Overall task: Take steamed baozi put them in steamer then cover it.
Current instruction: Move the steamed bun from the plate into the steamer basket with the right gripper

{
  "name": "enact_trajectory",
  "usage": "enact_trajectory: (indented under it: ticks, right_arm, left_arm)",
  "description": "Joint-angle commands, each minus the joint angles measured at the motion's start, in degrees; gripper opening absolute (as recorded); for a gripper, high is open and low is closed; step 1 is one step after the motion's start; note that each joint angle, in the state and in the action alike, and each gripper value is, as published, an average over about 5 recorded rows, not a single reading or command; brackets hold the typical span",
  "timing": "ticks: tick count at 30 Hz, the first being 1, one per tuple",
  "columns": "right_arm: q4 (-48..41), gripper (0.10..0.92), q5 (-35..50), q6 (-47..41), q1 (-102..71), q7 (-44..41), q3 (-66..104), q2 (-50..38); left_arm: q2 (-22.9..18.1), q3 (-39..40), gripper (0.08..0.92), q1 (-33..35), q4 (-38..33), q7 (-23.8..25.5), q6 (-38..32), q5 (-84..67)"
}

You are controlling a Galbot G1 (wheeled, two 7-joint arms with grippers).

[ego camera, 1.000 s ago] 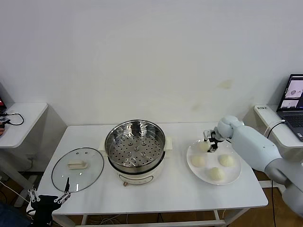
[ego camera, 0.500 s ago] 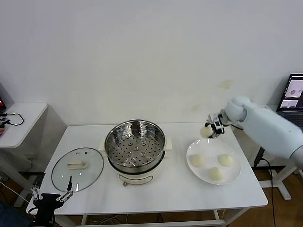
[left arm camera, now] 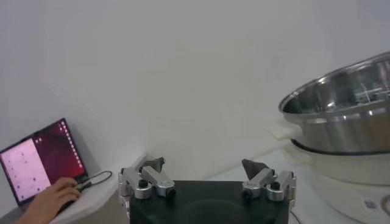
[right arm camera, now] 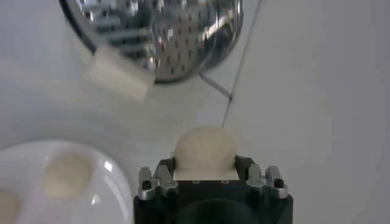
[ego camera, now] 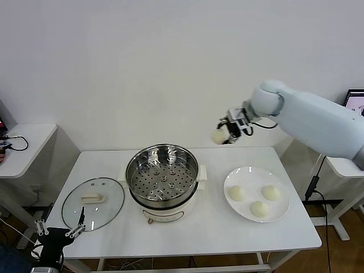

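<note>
My right gripper (ego camera: 226, 130) is shut on one cream-white steamed baozi (ego camera: 218, 135), held high in the air between the plate and the steamer (ego camera: 163, 173), just beyond the pot's far right rim. In the right wrist view the baozi (right arm camera: 205, 151) bulges out between the fingers, with the steamer (right arm camera: 159, 31) farther off. Three more baozi (ego camera: 237, 193) lie on the white plate (ego camera: 256, 176). The glass cover (ego camera: 93, 203) lies flat on the table, left of the pot. My left gripper (ego camera: 57, 232) hangs open and empty above the table's front left corner.
The white table (ego camera: 199, 233) carries pot, plate and lid. A side table with cables (ego camera: 17, 145) stands at the left, and a desk with a laptop (ego camera: 355, 102) is at the right. The left wrist view shows the pot (left arm camera: 341, 103) and a hand at a laptop (left arm camera: 36, 167).
My right gripper has lifted one baozi off the plate and carried it up and left toward the steamer. The plate now holds three. The left gripper has hardly moved.
</note>
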Motion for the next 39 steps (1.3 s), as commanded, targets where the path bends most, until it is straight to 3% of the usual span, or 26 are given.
enact_trajectory:
  ticks: [1,10,23,39]
  right_arm:
    - [-0.46,0.618,4.58,4.63,5.93,2.93,-7.8,12.87]
    - [-7.92,0.619,-2.34,14.08,1.25,6.61,-10.28,22.56]
    - [-19.71,0.619,-21.44,27.82,-6.93,10.85,-8.86,28.47]
    - [-25.66,0.638,-33.5,33.57,-10.72,13.96,-6.49,31.3]
  left_arm:
    - [0.28,-0.19,0.823,-0.38,0.09,0.04,0.06,-0.27]
    - [0.14,-0.49,0.823,-1.47,0.13,0.15,0.02,-0.36]
    - [-0.34,-0.61,0.823,-1.89,-1.16,0.44,0.36,-0.35]
    - [-0.8,-0.66,0.823,-1.49,-1.44,0.33,0.21,-0.33]
